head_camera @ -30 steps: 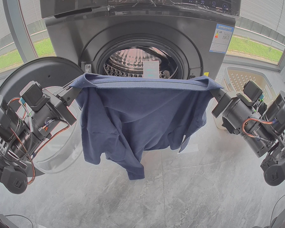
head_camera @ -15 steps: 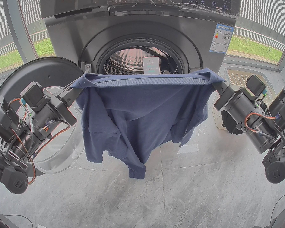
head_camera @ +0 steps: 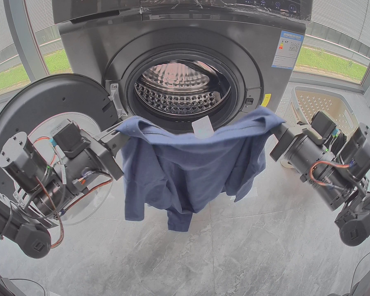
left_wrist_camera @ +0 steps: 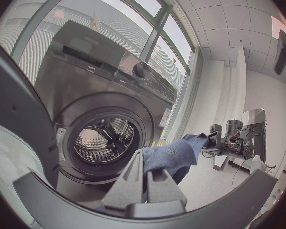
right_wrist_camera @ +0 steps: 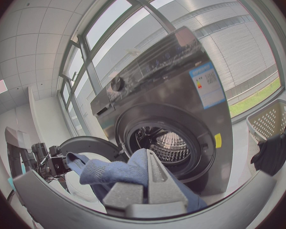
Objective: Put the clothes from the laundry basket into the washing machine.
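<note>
Quick rundown from the head cam: the left end effector (head_camera: 118, 133) is clamped tight on one top corner of the blue shirt (head_camera: 185, 161); the right end effector (head_camera: 277, 130) is pinched closed on the other top corner. That puts the left one at 9 o'clock of the shirt and the right one at 3 o'clock. The shirt is strung between them like a washing line; its top edge sags a bit in the middle, and the rest hangs loose over the floor (head_camera: 242, 251).

The washer (head_camera: 172, 33) sits at 12 o'clock; its door (head_camera: 49, 99) is swung wide open out at 9 o'clock, behind the left arm. The steel drum (head_camera: 179, 87) is in plain sight through the opening, just above the shirt's top edge. So the shirt is outside the washer, hanging right in front of the opening's lower lip; a white tag (head_camera: 202, 127) sticks up from the middle of its top edge.

The basket (head_camera: 320, 103) is on the floor at 2 o'clock, just beside the washer and behind the right arm; the right wrist cam shows a dark garment (right_wrist_camera: 275, 150) draped over its rim. Both wrist cams show blue fabric bunched between the closed fingers.
</note>
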Available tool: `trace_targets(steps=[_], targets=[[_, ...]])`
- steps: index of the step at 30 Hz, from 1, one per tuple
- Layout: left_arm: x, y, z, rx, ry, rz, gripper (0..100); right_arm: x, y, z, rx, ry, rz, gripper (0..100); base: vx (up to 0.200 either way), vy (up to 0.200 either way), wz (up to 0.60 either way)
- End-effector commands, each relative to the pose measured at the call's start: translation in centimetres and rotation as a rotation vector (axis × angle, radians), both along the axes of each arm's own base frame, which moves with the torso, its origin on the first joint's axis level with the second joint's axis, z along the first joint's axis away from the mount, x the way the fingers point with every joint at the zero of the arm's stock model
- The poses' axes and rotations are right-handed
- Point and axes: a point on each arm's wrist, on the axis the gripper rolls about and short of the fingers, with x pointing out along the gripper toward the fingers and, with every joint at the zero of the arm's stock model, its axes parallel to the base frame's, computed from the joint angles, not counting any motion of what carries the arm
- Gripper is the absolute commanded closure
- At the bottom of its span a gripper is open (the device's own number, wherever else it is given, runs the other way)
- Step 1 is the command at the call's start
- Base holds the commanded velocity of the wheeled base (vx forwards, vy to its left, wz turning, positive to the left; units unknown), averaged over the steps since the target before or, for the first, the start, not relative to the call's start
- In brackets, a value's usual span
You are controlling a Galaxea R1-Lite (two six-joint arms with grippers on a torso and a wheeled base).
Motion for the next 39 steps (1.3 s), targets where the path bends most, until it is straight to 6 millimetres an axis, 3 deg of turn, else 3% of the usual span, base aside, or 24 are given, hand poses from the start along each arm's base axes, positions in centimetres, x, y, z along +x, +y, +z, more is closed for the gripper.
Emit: trace_targets(steps=[1, 2, 8, 17, 20, 24, 32, 39], targets=[[3.0, -3.6, -2.2, 0.022, 0.048, -0.058, 100, 0.2, 2.7, -6.3, -0.139, 0.18, 0.07, 100, 0.0, 0.0, 0.0], [3.5, -3.9, -2.0, 0.012, 0.038, -0.053, 100, -0.3, 3.2, -7.2, -0.164, 0.209, 0.091, 0, 0.0, 0.0, 0.0], [4.5, -5.1, -0.5, -0.012, 0.007, -0.048, 100, -1.7, 4.2, -10.7, -0.273, 0.311, 0.148, 0, 0.0, 0.0, 0.0], [3.3, -6.4, 1.8, -0.044, -0.04, -0.098, 100, -1.3, 4.7, -13.7, -0.366, 0.361, 0.216, 0, 0.0, 0.0, 0.0], [2.5, -6.6, 2.7, -0.059, -0.058, -0.119, 100, -0.4, 5.0, -14.0, -0.361, 0.358, 0.201, 0, 0.0, 0.0, 0.0], [1.0, -6.7, 3.9, -0.08, -0.065, -0.155, 100, 2.9, 5.7, -14.5, -0.329, 0.324, 0.15, 0, 0.0, 0.0, 0.0], [-0.2, -6.5, 4.7, -0.092, -0.08, -0.176, 100, 7.1, 7.2, -14.5, -0.288, 0.24, 0.105, 0, 0.0, 0.0, 0.0], [-0.5, -6.3, 4.6, -0.086, -0.076, -0.181, 100, 9.0, 8.0, -14.1, -0.256, 0.193, 0.089, 0, 0.0, 0.0, 0.0]])
